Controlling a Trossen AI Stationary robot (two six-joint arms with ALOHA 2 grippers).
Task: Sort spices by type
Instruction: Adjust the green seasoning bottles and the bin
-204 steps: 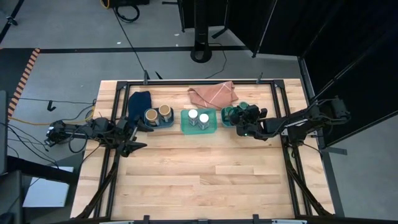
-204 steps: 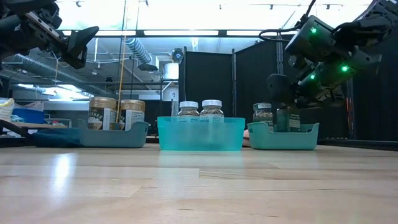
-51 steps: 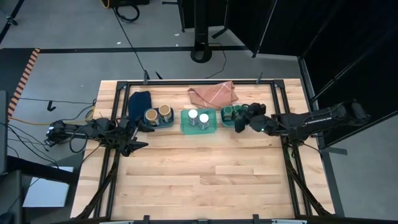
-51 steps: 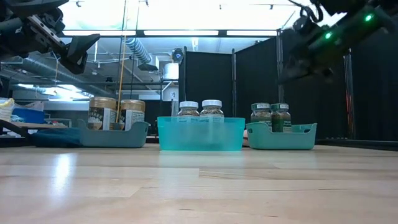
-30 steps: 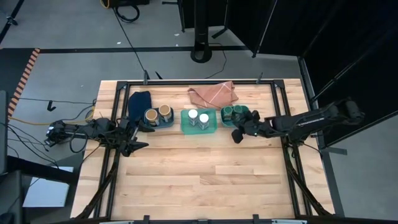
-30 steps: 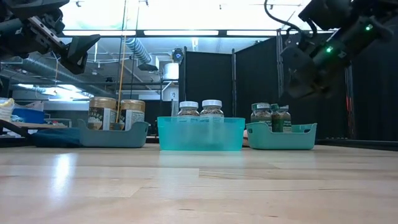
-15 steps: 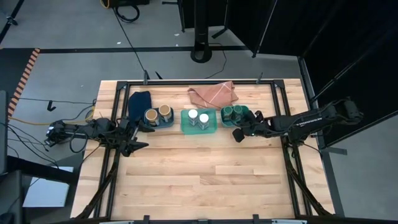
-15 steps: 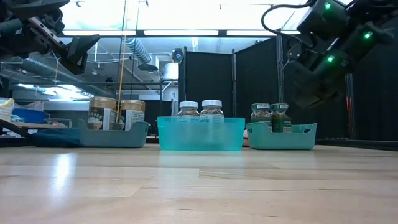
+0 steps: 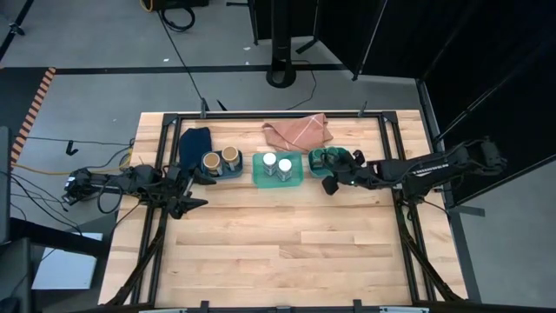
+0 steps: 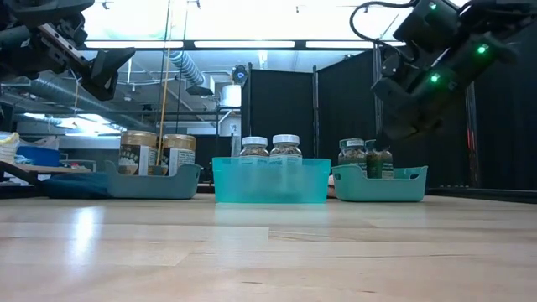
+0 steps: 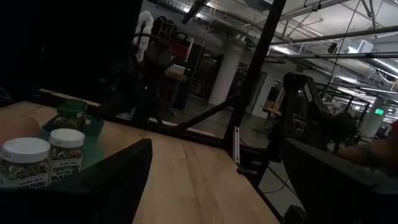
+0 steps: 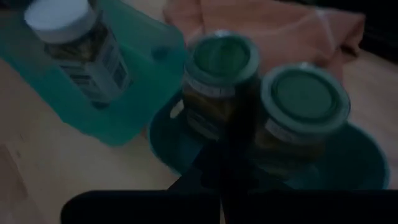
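Observation:
Six spice jars stand in three teal trays along the far side. Two tan-lidded jars (image 9: 221, 158) are in the left tray (image 10: 155, 183), two white-lidded jars (image 9: 277, 163) in the middle tray (image 10: 270, 183), and two green-lidded jars (image 12: 221, 59) (image 12: 305, 96) in the right tray (image 10: 382, 184). My right gripper (image 9: 329, 184) is shut. It hangs above the near edge of the right tray, pointing toward the green-lidded jars, and holds nothing. My left gripper (image 9: 198, 192) waits open at the table's left, near the left tray.
A dark blue cloth (image 9: 195, 141) lies left of the tan-lidded jars. An orange cloth (image 9: 297, 131) lies behind the middle and right trays. A black metal frame (image 9: 395, 200) runs along the table's sides. The near half of the wooden table (image 9: 278, 252) is bare.
My right gripper, now shut, has drifted a little toward the far edge, so it stands closer over the near side of the green-lidded jars' tray. The jars and trays have not moved.

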